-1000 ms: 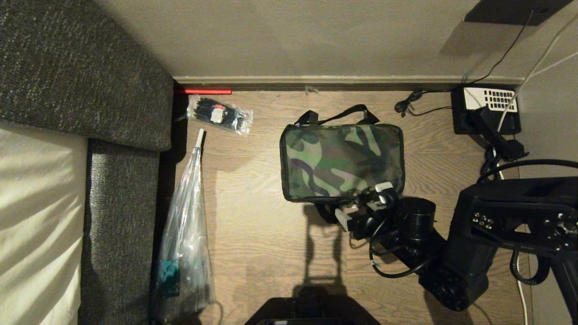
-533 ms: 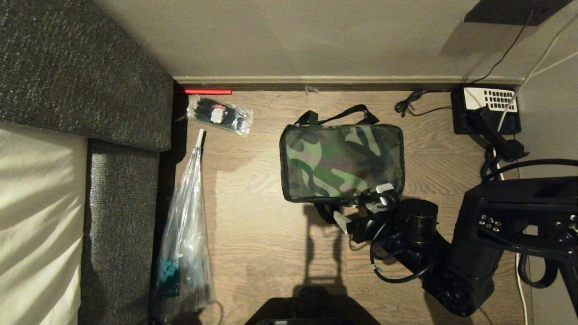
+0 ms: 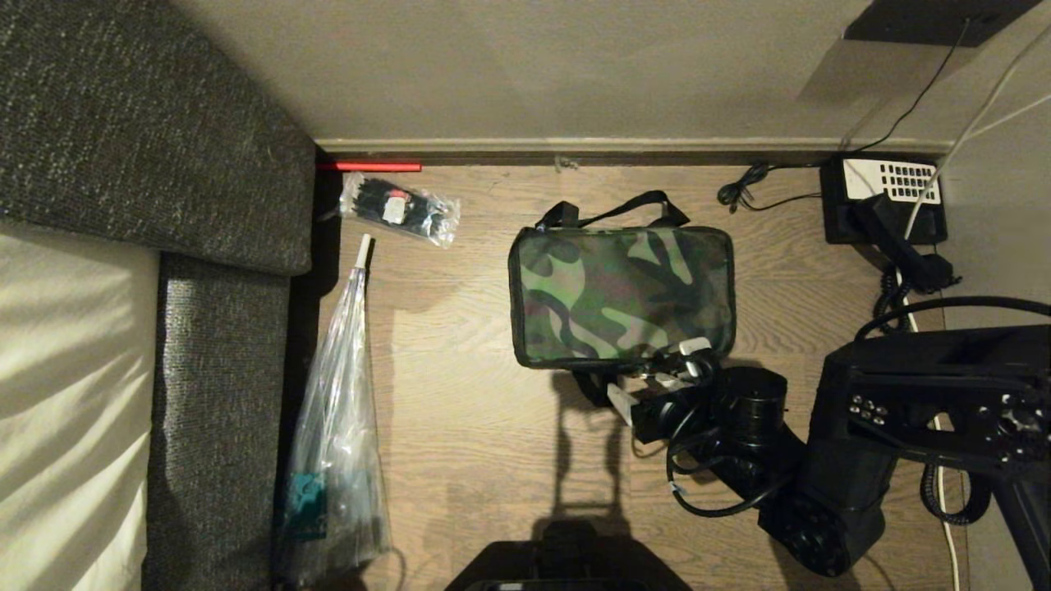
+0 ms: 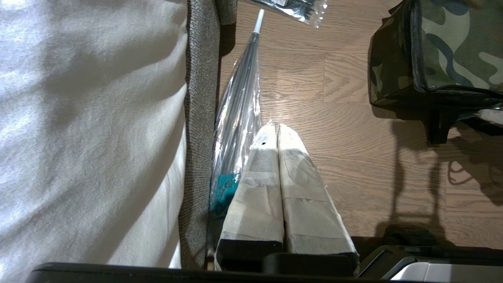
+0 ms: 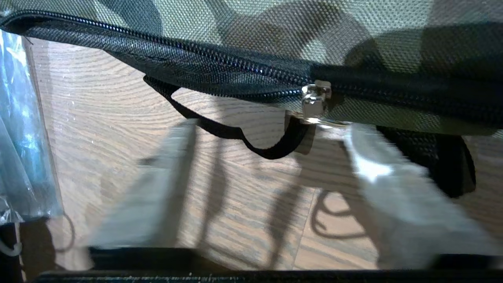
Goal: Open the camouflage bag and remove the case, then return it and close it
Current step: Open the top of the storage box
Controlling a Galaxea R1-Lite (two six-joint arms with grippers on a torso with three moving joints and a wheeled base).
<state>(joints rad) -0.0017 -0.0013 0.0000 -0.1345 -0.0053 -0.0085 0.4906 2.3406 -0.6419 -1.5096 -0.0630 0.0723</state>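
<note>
Head view: boxy camouflage bag [image 3: 621, 295] in green, black and tan fabric with black trim lies flat on the wood-plank floor [image 3: 476, 410], centre of frame, lid down, zip partly open along the near edge. Black carry straps stick out at its top edge. Right gripper [image 3: 657, 379] sits at the bag's lower-right corner, white-padded fingers [image 3: 696, 345] spread, one just over the bag edge, the other below it. Nothing held. The flat black case is not visible; presumably inside the bag. Black desk telephone [image 3: 883, 201] with white keypad upper right, clear plastic bags [image 3: 337, 435] along the grey sofa [image 3: 148, 131] at left.

Left wrist view: left gripper [image 4: 279, 135], white-taped fingers pressed together, empty, hangs over the floor beside the long plastic bag; the camouflage bag is in the upper right corner. Parked.

Right wrist view: black zipper line runs across the upper frame, closed only to the right of the small metal zipper slider [image 5: 315, 100]. The slider lies just ahead of the parted fingers, which are motion-blurred; contact cannot be told.

Progress: at the very start. Bag only partly unzipped; rest of unzip, case out, case back, re-zip all left.
</note>
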